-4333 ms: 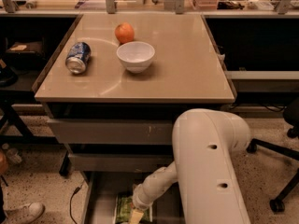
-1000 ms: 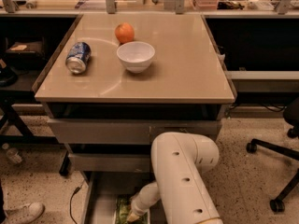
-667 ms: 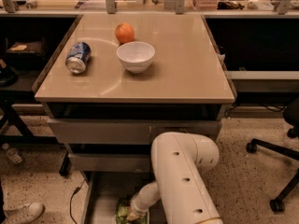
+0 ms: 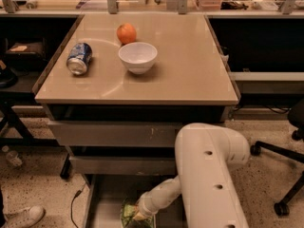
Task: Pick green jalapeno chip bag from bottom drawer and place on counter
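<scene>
The green jalapeno chip bag lies in the pulled-out bottom drawer, near the bottom edge of the camera view. My gripper is down in that drawer, closed on the bag, at the end of the white forearm. The big white arm link fills the lower right and hides the drawer's right half. The beige counter tops the grey drawer unit above.
On the counter stand a white bowl, an orange behind it and a blue can lying on its side at the left. An office chair base is at the right; a cluttered shelf runs behind.
The large arm link has swung back to the right since a second ago. The wrist stays low at the bag, and the bag has not left the drawer.
</scene>
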Robot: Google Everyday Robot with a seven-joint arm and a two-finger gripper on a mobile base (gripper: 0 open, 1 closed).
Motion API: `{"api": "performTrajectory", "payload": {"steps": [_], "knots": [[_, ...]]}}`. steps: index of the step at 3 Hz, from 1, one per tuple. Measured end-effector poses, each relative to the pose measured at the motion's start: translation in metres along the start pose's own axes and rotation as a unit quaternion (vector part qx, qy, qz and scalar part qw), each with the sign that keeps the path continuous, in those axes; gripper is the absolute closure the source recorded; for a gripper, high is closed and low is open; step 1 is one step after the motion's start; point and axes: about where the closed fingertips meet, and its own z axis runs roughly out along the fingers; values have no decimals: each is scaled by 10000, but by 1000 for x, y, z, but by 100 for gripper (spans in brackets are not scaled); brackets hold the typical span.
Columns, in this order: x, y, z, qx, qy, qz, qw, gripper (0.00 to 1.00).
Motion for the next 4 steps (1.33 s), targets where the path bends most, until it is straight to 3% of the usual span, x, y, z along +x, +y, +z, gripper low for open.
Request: {"api": "performTrajectory", "payload": {"steps": [1,2,3,4], "knots": [[-10,3,-68,255,-53,148,9996,100],[-9,14,-166,700,192,481,9962,100],[-9,15,-166,699,191,477,9962,100],[-20,13,-187,837,211,453,9952,100]]}}
